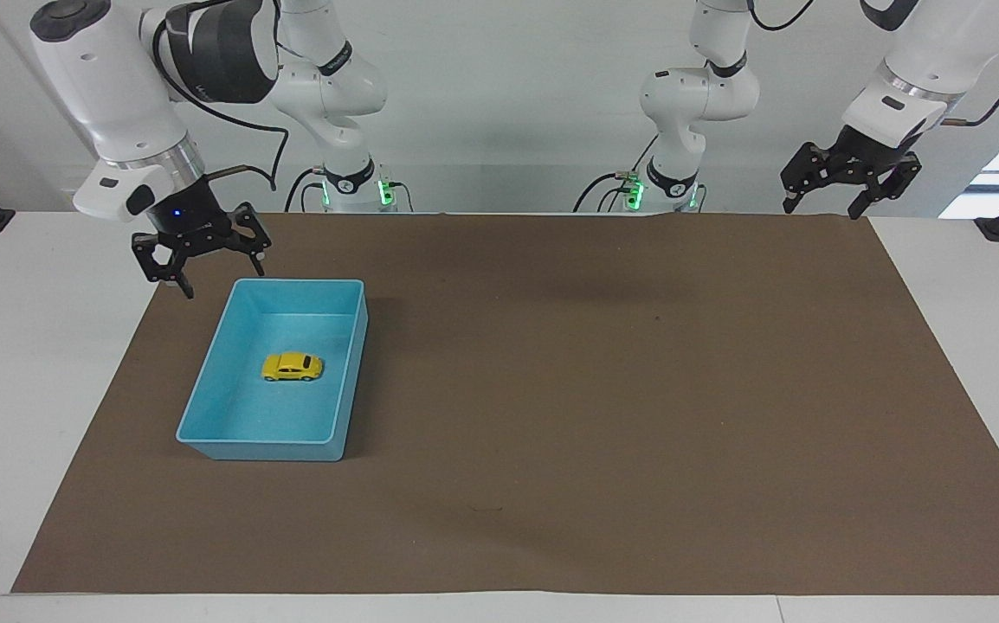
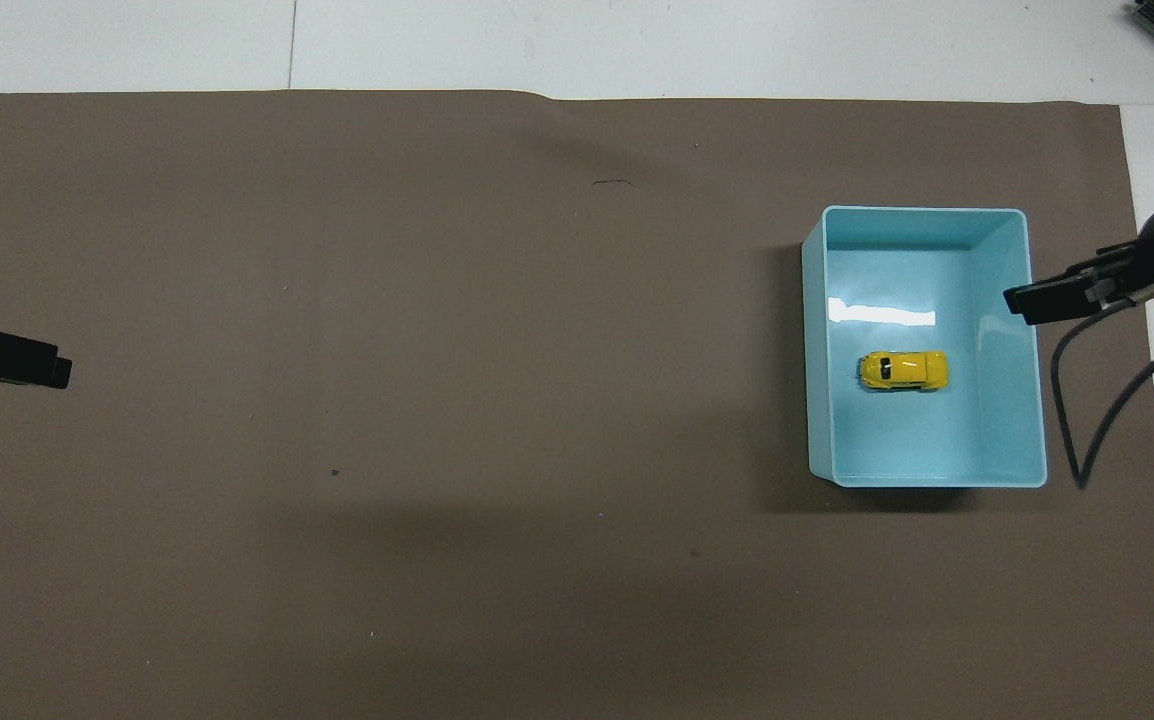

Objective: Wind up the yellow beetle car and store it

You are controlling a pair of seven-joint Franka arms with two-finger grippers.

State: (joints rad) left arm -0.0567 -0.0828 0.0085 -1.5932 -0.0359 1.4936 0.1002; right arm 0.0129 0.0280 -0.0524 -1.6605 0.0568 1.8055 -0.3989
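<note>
Brown paper (image 1: pixel 551 389) covers our white counter (image 1: pixel 15 363). Over its edge by the bin's (image 1: pixel 352 372) corner nearest us hangs our right hand (image 1: pixel 221 279), fingers wide, holding nothing. Inside the bin sits the car (image 1: pixel 292 367) on its wheels. Our left hand (image 1: pixel 818 208) waits over the paper's corner, also wide and empty.

The blue bin (image 2: pixel 1032 400) looks like smooth glossy plastic (a bright glare streaks its floor). Inside it, the yellow beetle car (image 2: pixel 903 370) shines; beneath, the brown mat (image 2: pixel 437 400) is matt, paper-like.
</note>
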